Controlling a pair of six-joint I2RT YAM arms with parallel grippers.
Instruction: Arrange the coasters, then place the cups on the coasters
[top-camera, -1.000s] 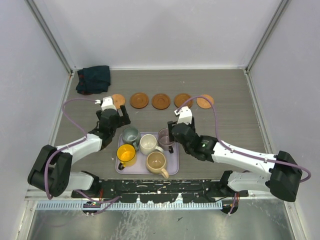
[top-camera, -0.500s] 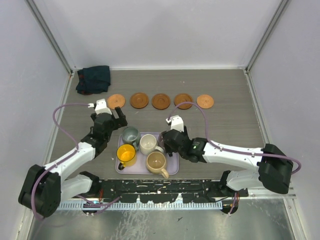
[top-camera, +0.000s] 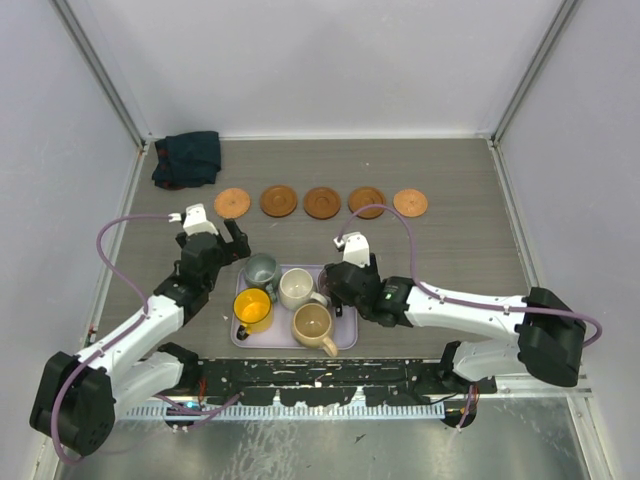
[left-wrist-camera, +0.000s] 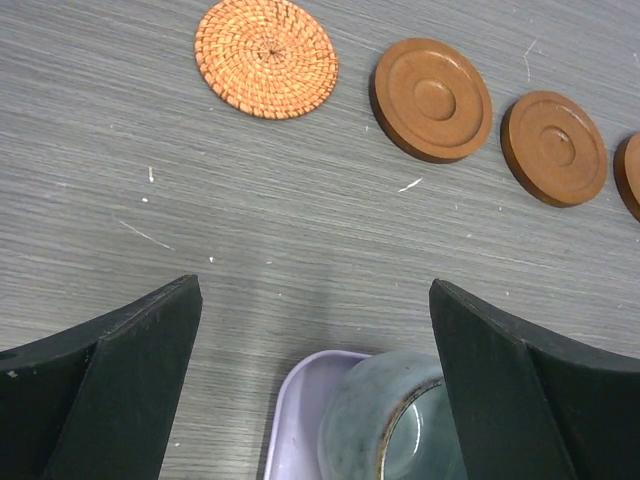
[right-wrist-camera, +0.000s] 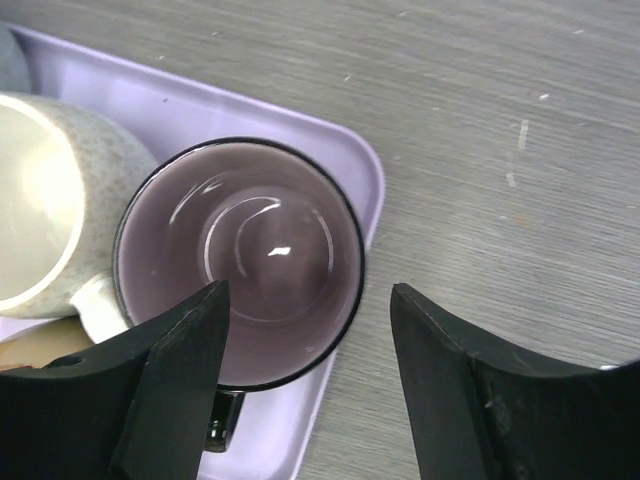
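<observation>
Straddling rim of glossy purple cup (right-wrist-camera: 240, 260) w/ my right gripper (right-wrist-camera: 308, 295), jaws apart; left gripper (left-wrist-camera: 315, 290) gapes over bare table beside grey-green cup (left-wrist-camera: 385, 420). 5 cups (top-camera: 298, 288) on lavender tray (right-wrist-camera: 200, 105), 5 round brown coasters (top-camera: 322, 202) in a row beyond.

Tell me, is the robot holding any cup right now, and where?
No, nothing is held. The left gripper hangs wide open above the bare table beside the grey-green cup. The right gripper is open at the purple cup, with a gap beside its rim.
</observation>
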